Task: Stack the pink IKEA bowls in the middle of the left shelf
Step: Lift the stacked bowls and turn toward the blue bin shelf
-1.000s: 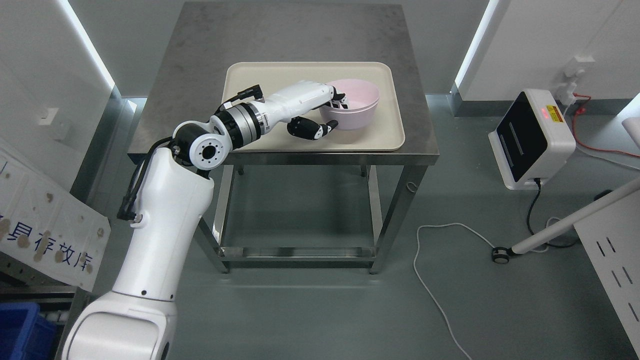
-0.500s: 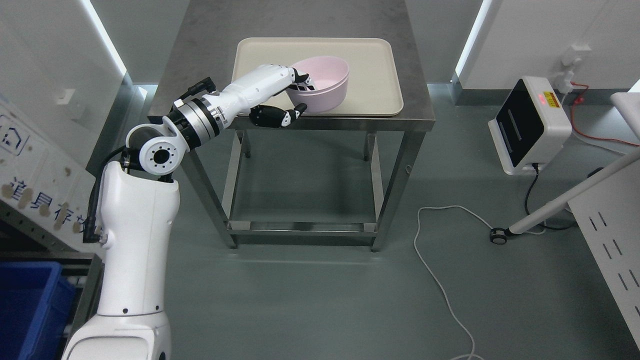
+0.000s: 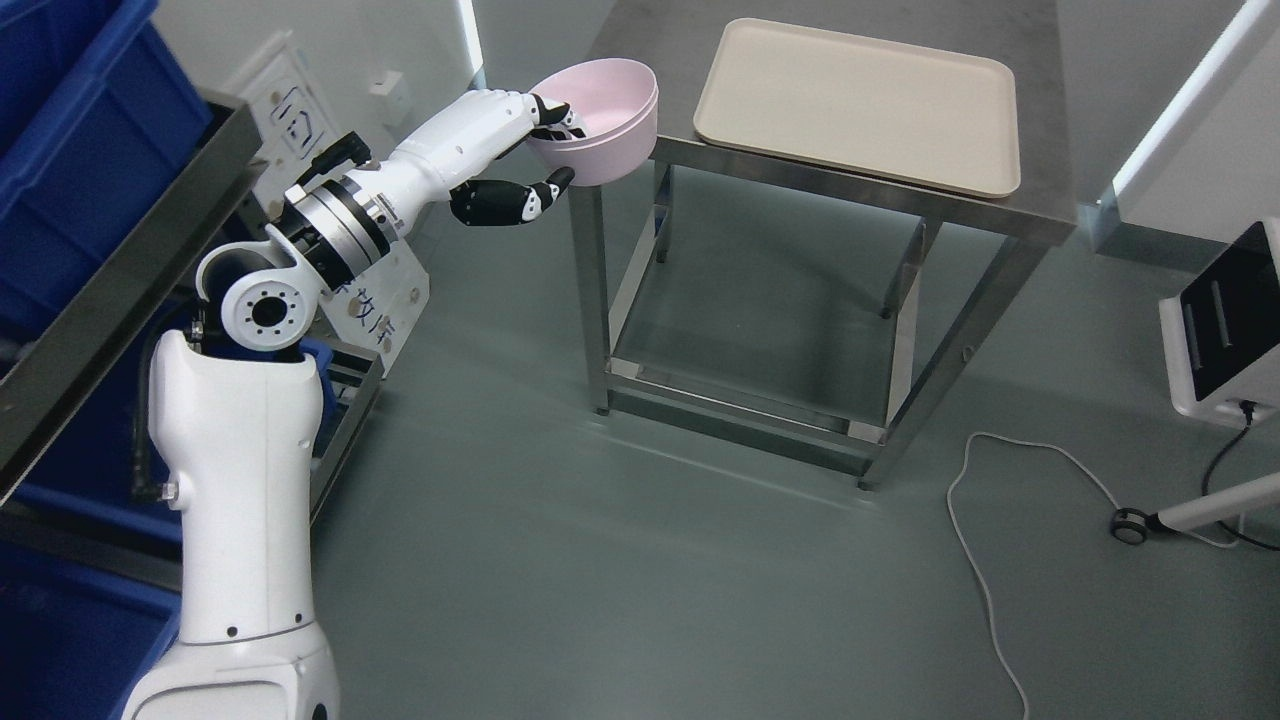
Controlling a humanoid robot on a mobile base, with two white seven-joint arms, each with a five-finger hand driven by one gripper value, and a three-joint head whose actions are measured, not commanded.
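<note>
Fingers [image 3: 560, 118] of the left hand [image 3: 525, 150] are hooked over the near rim of the pink bowl [image 3: 600, 120], their dark tips inside it, while the thumb [image 3: 520, 200] presses against the outside wall from below, so the hand is clamped on the bowl. Held this way, the bowl hangs in the air just off the left edge of the bench [image 3: 1040, 215], upright and tilted slightly, its opening facing up and toward the camera; it overlaps the bench's front left corner in the picture, but whether it touches the metal cannot be told. The left arm [image 3: 240, 440] rises from the lower left of the head view, bends at the elbow joint and reaches up and to the right to the bowl. On the bench top lies a beige tray [image 3: 860, 100] with nothing on it, set toward the front right corner and well apart from the bowl. At the far left stands a metal shelf [image 3: 110, 290] with blue bins [image 3: 70, 150] on it and below it, and a white sign [image 3: 385, 300] with blue characters leans behind the forearm. On the grey floor a white cable [image 3: 975, 560] curls beyond the bench's right legs, near a white device [image 3: 1215, 330] with a dark screen at the right edge.
</note>
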